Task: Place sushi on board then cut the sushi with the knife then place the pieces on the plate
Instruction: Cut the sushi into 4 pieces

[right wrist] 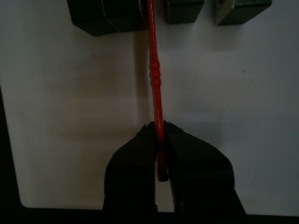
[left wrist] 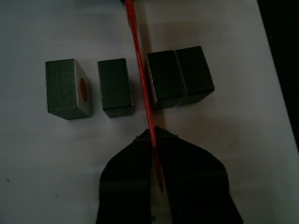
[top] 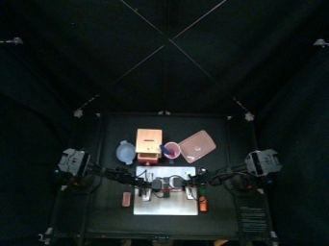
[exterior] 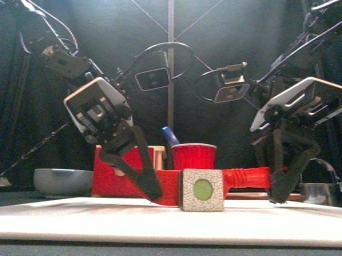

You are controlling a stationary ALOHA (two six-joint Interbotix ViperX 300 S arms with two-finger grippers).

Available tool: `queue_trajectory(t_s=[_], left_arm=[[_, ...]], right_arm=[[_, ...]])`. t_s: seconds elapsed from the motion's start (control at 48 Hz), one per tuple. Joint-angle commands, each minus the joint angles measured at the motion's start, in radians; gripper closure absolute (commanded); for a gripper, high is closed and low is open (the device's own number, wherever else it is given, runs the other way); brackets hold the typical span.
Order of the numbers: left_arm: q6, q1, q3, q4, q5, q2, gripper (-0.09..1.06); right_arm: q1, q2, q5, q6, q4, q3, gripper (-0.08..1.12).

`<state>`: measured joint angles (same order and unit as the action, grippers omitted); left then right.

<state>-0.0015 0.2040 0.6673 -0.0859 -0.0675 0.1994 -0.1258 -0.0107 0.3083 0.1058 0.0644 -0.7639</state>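
The sushi roll lies on the white cutting board (top: 167, 205) as several dark green blocks (left wrist: 114, 86). Gaps divide them into two single blocks and one joined pair. A thin red knife (left wrist: 138, 70) lies across the roll in the gap beside the pair. My left gripper (left wrist: 156, 136) is shut on one end of the knife. From the opposite side my right gripper (right wrist: 156, 129) is shut on the red knife (right wrist: 152, 61) too, a short way from the blocks (right wrist: 105, 13). In the front view the nearest block (exterior: 203, 190) shows its end face between the two grippers.
Behind the board stand the wooden box (top: 149, 141) with its red drawer front, the red cup (exterior: 195, 155) with the blue knife (exterior: 168, 135), the pink tray (top: 197, 144) at the back right and the blue-grey bowl (top: 123, 152) at the left.
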Motion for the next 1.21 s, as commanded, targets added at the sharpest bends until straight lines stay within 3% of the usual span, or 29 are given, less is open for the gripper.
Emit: queue_trajectory(t_s=[0.021, 0.417, 0.75, 1.208], left_arm=[[0.003, 0.002, -0.025, 0.002, -0.002, -0.041, 0.53], [0.005, 0.003, -0.025, 0.021, 0.003, -0.144, 0.53], [0.002, 0.071, -0.054, 0.012, 0.009, -0.12, 0.53], [0.003, 0.066, -0.051, 0.002, 0.015, -0.084, 0.53]], right_arm=[[0.008, 0.046, 0.002, 0.002, -0.008, 0.023, 0.7], [0.0, 0.169, 0.11, 0.002, -0.046, 0.044, 0.7], [-0.06, 0.169, 0.14, 0.003, -0.009, 0.057, 0.7], [-0.06, 0.117, 0.121, 0.002, -0.031, 0.066, 0.7]])
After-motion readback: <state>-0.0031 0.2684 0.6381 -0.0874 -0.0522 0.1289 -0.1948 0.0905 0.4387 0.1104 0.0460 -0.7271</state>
